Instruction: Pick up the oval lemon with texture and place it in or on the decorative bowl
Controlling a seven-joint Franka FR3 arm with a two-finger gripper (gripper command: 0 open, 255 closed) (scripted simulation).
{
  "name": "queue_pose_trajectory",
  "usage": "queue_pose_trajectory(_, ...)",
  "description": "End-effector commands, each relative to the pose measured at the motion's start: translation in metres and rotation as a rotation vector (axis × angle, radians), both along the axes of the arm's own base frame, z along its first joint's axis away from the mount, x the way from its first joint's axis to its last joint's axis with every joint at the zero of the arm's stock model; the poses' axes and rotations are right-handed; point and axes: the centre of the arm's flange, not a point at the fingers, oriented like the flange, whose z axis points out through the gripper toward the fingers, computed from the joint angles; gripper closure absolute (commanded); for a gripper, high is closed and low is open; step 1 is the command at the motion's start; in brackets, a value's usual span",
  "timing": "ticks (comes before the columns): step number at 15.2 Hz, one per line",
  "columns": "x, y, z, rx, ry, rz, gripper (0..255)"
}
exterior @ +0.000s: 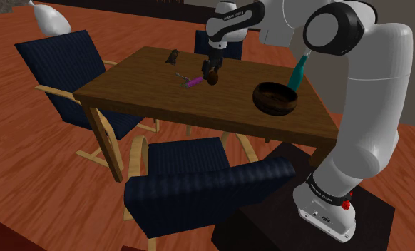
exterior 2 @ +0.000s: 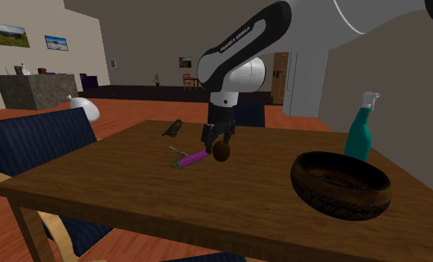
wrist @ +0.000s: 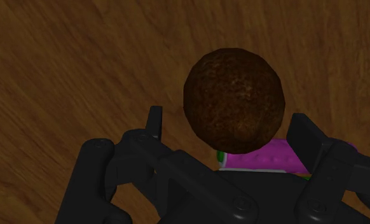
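Gripper (wrist: 229,121) hovers open, lemon (wrist: 233,98) just past its tips: best to sink lower and straddle it squarely, minding the purple pen (wrist: 266,156) beside one finger.

The wooden table (exterior: 127,89) carries a dark brown bowl (exterior 2: 334,201) near one end. A teal spray bottle (exterior 2: 358,138) stands upright just behind it. A purple cylindrical item (exterior 2: 193,158) lies mid-surface. A small dark object (exterior 2: 173,128) lies toward the far edge.
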Motion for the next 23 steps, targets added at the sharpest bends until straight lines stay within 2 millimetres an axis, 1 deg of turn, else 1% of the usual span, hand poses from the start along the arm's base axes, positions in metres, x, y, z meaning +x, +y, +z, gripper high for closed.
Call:
queue_pose_trajectory(1, 0.000, 0.000, 0.000, 0.000, 0.000, 0.000, 0)
queue_pose_trajectory(4, 0.000, 0.000, 0.000, 0.000, 0.000, 0.000, 0)
queue_pose_trajectory(5, 0.000, 0.000, 0.000, 0.000, 0.000, 0.000, 255)
queue_pose_trajectory(14, 0.000, 0.000, 0.000, 0.000, 0.000, 0.000, 255)
queue_pose_trajectory(23, 0.000, 0.000, 0.047, 0.000, 0.000, 0.000, 255)
